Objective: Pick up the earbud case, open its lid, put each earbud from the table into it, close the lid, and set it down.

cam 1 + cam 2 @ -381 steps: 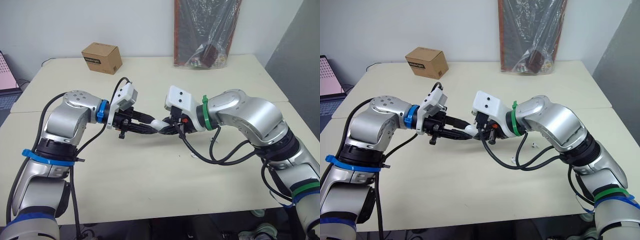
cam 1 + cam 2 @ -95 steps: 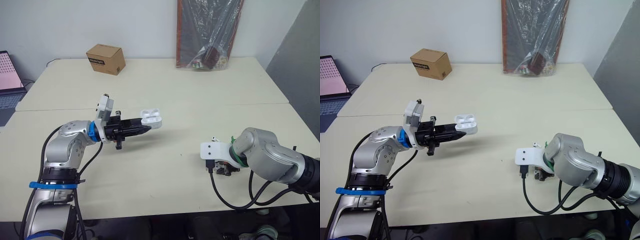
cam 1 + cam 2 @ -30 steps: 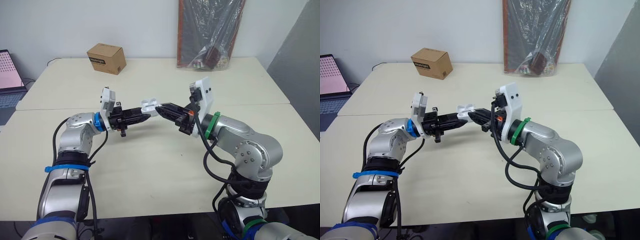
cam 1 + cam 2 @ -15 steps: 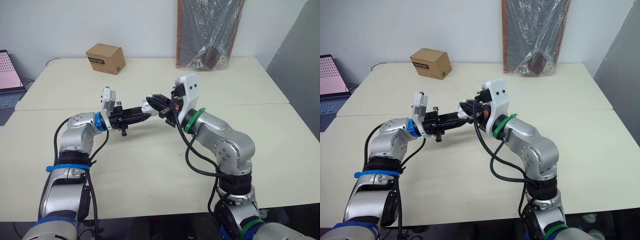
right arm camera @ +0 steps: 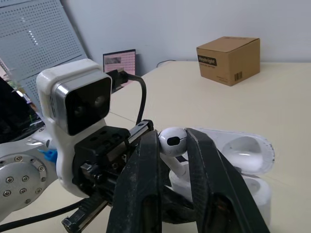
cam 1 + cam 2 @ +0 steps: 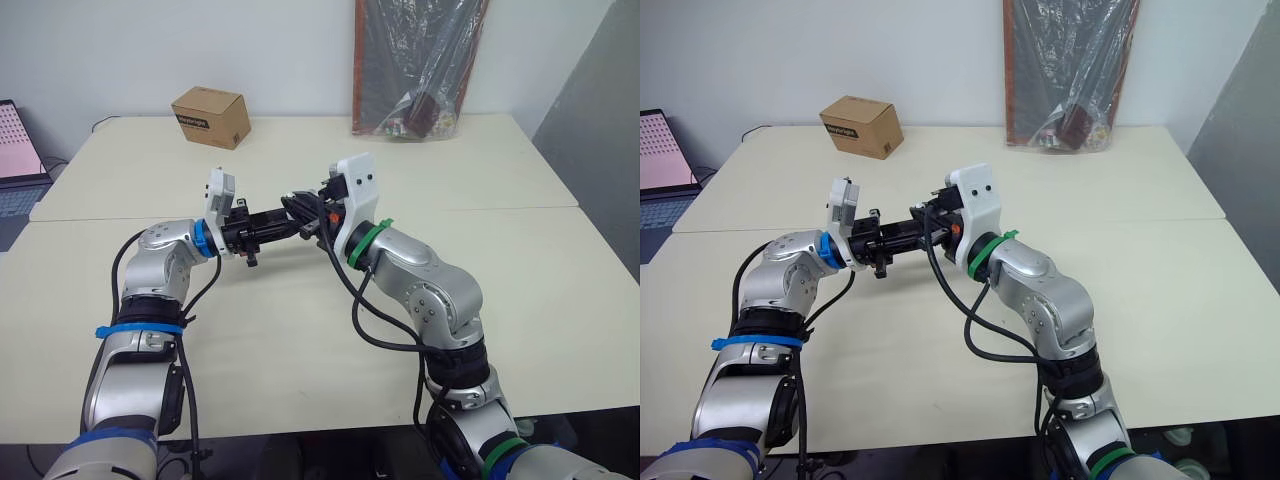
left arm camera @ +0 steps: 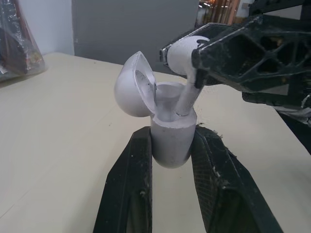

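Has just swung earbud, pinched in right gripper, over into open case clamped by left gripper; seating it now.

Right tool has brought earbud into case.
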`<state>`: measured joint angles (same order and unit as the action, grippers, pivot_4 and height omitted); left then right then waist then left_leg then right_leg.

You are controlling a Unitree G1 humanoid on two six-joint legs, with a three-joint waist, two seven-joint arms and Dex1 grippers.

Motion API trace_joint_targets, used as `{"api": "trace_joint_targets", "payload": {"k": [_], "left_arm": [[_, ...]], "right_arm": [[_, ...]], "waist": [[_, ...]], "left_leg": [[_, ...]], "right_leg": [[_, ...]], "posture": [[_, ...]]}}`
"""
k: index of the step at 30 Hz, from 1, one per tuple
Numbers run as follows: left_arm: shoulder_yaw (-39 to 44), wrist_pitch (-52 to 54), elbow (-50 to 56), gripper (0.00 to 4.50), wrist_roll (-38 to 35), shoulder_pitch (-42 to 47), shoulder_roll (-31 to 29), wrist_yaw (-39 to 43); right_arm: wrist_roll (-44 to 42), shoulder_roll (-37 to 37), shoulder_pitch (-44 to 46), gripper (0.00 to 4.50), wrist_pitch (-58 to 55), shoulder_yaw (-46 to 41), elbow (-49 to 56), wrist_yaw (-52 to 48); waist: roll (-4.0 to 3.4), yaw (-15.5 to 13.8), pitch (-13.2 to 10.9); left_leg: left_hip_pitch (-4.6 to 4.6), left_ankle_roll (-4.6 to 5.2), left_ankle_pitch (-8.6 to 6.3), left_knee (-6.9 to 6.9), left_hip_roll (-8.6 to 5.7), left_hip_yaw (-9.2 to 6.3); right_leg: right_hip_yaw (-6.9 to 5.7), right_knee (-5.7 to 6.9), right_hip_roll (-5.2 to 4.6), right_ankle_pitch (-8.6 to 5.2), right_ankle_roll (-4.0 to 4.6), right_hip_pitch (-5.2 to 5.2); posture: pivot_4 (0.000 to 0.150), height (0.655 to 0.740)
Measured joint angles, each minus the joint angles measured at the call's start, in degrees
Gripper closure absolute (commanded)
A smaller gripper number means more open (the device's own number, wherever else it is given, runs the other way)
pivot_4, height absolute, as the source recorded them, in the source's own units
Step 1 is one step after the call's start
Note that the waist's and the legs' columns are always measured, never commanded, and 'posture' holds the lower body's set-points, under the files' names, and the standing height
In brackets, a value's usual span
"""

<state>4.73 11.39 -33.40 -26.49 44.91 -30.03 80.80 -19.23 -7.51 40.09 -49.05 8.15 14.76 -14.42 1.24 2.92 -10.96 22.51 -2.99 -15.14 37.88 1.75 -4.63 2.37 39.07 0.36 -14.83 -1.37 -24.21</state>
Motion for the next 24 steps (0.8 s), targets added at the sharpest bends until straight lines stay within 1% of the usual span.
{"api": "trace_joint_targets", "payload": {"k": [11,24], "left_arm": [[0.40,1.12,2.14,3.70,-0.46,-0.40,-0.01,-0.40],[2.23,0.68,5.10,3.70,-0.55,-2.25,3.26,-6.74]], "right_arm": [[0.18,0.11,-0.01,4.12,1.00,0.52,-0.84,0.94],[2.23,0.07,0.58,4.12,-0.41,2.04,0.09,5.36]], "waist": [[0.00,0.00,0.00],[0.00,0.02,0.00]], "left_leg": [[0.00,0.00,0.00,-0.01,0.00,0.00],[0.00,0.00,0.00,-0.02,0.01,0.00]], "right_leg": [[0.00,0.00,0.00,0.00,0.00,0.00],[0.01,-0.01,0.00,0.00,0.00,-0.01]], "posture": [[0.150,0.7400],[0.150,0.7400]]}}
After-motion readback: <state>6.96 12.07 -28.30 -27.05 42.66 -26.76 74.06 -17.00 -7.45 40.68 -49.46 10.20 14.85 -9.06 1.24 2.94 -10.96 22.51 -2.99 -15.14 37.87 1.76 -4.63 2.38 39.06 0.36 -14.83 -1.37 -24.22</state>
